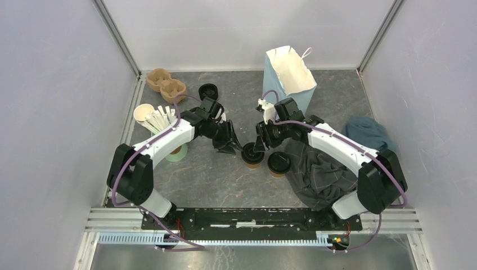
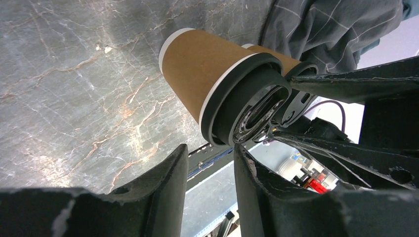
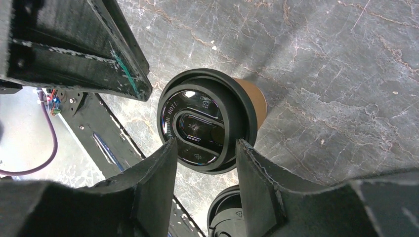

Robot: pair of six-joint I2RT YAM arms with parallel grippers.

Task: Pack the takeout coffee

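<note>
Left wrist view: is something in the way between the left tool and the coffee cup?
No. Only bare table shows between the left tool and the nearer coffee cup. The right tool hovers above its lid, not in between.

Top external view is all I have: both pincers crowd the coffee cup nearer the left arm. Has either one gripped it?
Observer: No. The right wrist view shows the right pincer open, with the cup just beyond its tips, not clamped.
Operator: And the left one?
Observer: The left wrist view shows the left pincer open too; the cup stands ahead of its gap, untouched by it.
Operator: Is its lid seated?
Observer: Seen from the side, the lid sits level on the rim along the visible side.
</note>
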